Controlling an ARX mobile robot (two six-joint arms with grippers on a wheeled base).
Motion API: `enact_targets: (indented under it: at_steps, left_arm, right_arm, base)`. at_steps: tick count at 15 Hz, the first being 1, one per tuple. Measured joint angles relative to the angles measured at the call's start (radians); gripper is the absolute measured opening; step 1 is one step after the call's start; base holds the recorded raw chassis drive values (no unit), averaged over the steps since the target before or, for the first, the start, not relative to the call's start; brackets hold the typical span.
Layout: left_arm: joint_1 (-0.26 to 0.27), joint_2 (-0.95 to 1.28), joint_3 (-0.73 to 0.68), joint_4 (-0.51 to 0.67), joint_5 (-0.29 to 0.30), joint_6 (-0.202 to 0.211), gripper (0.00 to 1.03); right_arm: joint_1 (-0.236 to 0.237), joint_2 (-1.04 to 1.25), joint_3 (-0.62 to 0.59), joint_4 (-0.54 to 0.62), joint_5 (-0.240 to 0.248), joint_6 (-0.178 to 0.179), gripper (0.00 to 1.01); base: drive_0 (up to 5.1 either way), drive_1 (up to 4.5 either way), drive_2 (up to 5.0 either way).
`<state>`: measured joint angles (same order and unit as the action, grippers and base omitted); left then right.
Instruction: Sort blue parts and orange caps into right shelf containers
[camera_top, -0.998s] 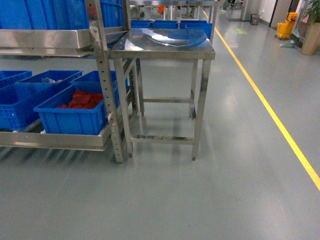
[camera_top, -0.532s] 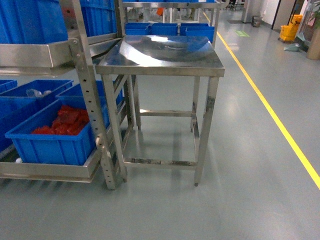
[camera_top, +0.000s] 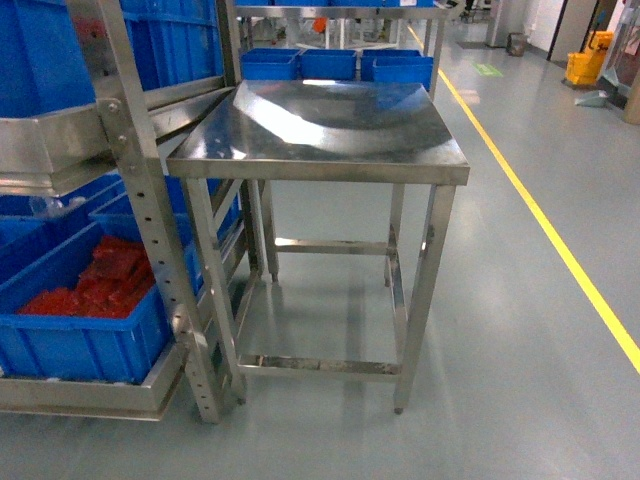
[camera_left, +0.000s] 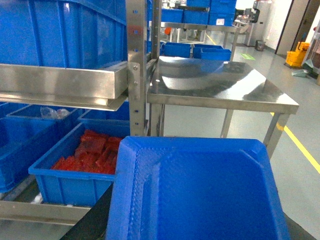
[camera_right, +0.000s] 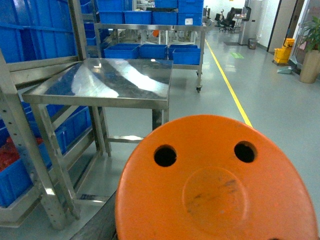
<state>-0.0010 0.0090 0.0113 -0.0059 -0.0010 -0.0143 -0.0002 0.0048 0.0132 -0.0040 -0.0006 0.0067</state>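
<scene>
Neither pincer shows more than part of its jaws in any view, so I cannot tell for certain whether either is clenched or released. Close against the left wrist camera sits a blue part (camera_left: 197, 192), a moulded tray-like piece with a raised rim filling the lower picture, and close against the right wrist camera sits an orange cap (camera_right: 217, 182), a rounded disc with two holes and a circular boss; each seems to be carried by its own arm, since they ride so tight to the lenses, and I judge they are held that way to travel with the robot toward the shelf. Neither arm appears in the head view. Just beyond, low on the left, the steel shelf rack (camera_top: 135, 215) carries a blue crate (camera_top: 85, 340) on its bottom tier, and this one holds a heap of red-orange pieces (camera_top: 95, 285); from the left wrist the same crate (camera_left: 70, 177) shows the pieces lying loose and filling roughly the middle of it. Behind it another blue crate (camera_left: 27, 137) holds something pale and crumpled, too unclear to name. On the tier above, larger blue crates (camera_left: 65, 32) stand with their contents hidden. Beside the rack stands the steel surface (camera_top: 330, 125), touching or nearly touching the rack's post. Farther back, three small blue bins (camera_top: 335, 65) line a further rack, their insides out of sight. I judge the task is at the approach stage, with both items yet to be dropped.
</scene>
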Motion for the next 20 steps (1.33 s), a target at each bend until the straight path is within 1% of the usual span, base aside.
enact_targets:
  at_steps: [6, 9, 20]
  left_arm:
    - [0.0, 0.0, 0.0, -0.004, 0.0, 0.0, 0.41]
    - [0.0, 0.0, 0.0, 0.001, 0.0, 0.0, 0.41]
    - [0.0, 0.0, 0.0, -0.002, 0.0, 0.0, 0.41]
  right_arm:
    - [0.0, 0.0, 0.0, -0.003, 0.0, 0.0, 0.44]
    - [0.0, 0.0, 0.0, 0.003, 0.0, 0.0, 0.44]
    - [0.0, 0.0, 0.0, -0.004, 0.002, 0.0, 0.44]
  base:
    - [-0.1, 4.21, -4.3]
    - [0.0, 0.0, 0.0]
    - [-4.9, 2.51, 2.5]
